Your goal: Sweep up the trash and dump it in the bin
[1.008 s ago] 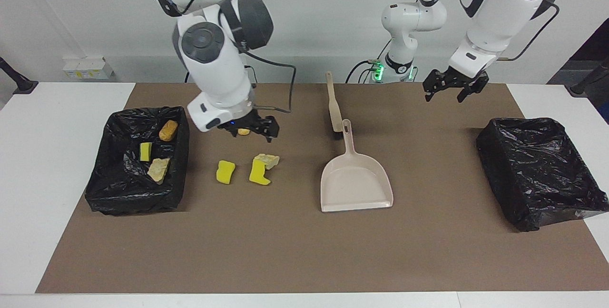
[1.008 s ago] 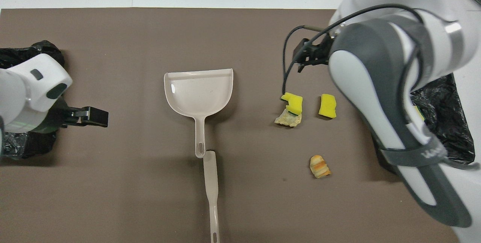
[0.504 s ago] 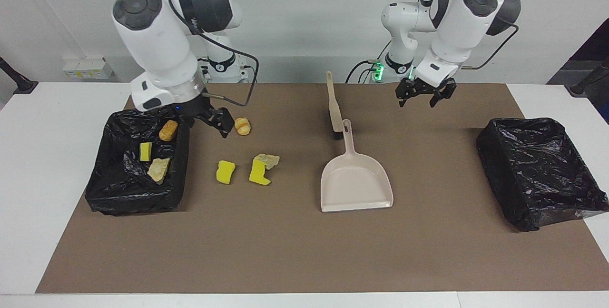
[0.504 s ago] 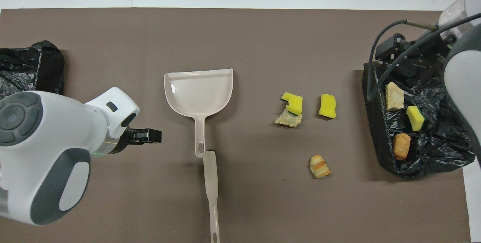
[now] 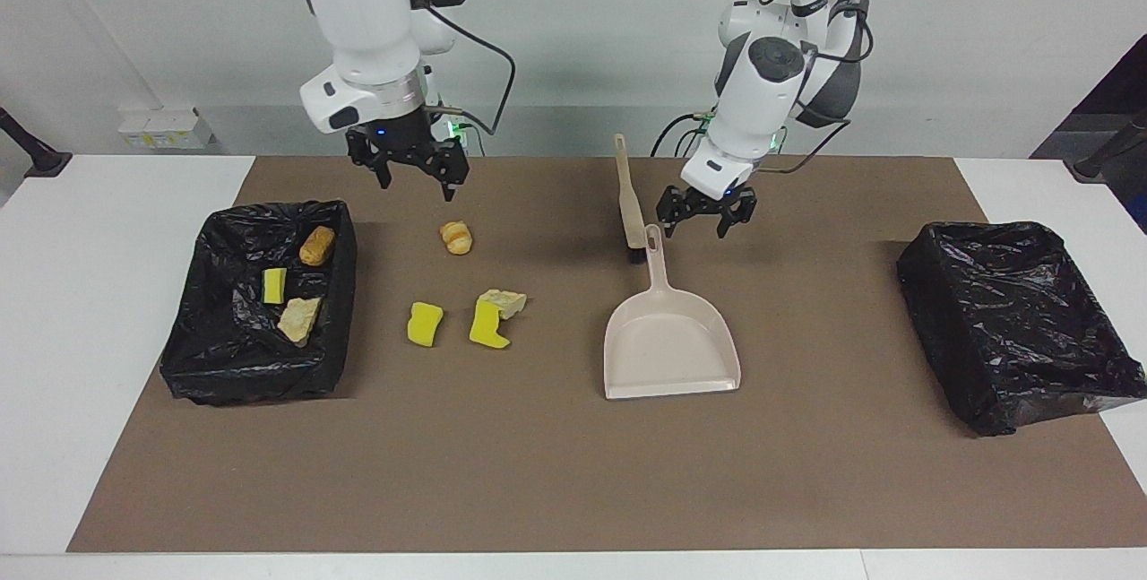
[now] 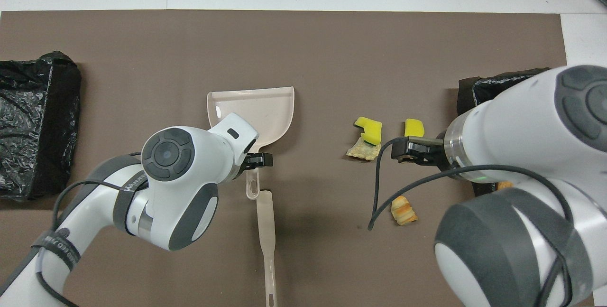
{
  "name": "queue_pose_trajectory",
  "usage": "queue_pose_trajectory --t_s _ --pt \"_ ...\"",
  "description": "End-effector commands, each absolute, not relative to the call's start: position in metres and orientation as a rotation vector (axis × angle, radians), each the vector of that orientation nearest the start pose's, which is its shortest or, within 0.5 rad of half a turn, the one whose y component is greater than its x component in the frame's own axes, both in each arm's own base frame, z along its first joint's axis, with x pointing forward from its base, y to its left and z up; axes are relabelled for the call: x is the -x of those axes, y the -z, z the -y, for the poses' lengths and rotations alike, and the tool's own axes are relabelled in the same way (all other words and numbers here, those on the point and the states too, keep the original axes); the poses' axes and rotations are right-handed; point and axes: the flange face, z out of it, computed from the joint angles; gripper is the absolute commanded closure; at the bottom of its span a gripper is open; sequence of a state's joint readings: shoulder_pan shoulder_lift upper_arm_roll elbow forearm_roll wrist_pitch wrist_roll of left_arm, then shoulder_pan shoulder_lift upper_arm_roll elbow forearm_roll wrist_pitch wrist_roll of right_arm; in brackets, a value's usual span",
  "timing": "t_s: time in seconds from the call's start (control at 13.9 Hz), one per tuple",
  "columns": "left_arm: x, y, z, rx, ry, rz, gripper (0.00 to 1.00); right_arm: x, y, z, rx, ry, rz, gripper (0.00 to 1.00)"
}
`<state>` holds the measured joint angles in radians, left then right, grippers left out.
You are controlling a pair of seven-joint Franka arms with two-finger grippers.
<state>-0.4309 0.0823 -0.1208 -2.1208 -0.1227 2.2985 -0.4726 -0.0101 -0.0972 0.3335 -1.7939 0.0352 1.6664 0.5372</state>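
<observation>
Right gripper point(image 5: 412, 169) has lifted off the trash point(image 5: 458, 237), open and empty; left gripper point(image 5: 706, 212) has swung in, open above the dustpan point(image 5: 668, 338) handle.

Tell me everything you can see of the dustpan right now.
The dustpan is pale beige, plastic by the look, with a wide flat scoop, raised side walls and a slim handle with a hanging slot at its tip. It lies flat and empty on the brown mat at mid-table, open mouth away from the robots, handle toward them. The handle tip lies at the brush end; contact is unclear. The left gripper, open, hangs by the handle tip, not gripping it.
</observation>
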Motion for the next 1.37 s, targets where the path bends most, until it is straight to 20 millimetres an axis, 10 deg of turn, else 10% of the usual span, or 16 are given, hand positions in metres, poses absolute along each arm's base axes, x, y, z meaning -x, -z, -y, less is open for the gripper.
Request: queue_pose_trajectory --t_s 0.0,0.36,0.65,0.86,1.3 --pt "-0.482 -0.372 0.314 3.28 0.057 0.008 0.0 -0.49 -0.563 -0.156 3.1 -0.024 -0.401 0.0" --pt "-0.469 -0.365 0.319 3.263 0.003 0.059 0.52 -0.499 -0.563 -0.132 3.093 -0.006 -0.429 0.0" --pt "-0.465 -0.359 0.309 3.238 -0.059 0.068 1.0 -0.49 -0.563 -0.153 3.106 -0.028 -0.358 0.0" --pt "-0.482 -0.374 0.303 3.222 -0.105 0.076 1.0 -0.479 -0.567 -0.187 3.072 -0.025 -0.294 0.0" --pt "-0.574 -0.392 0.212 3.216 -0.15 -0.152 1.0 -0.438 -0.537 -0.284 3.043 -0.064 -0.252 0.0"
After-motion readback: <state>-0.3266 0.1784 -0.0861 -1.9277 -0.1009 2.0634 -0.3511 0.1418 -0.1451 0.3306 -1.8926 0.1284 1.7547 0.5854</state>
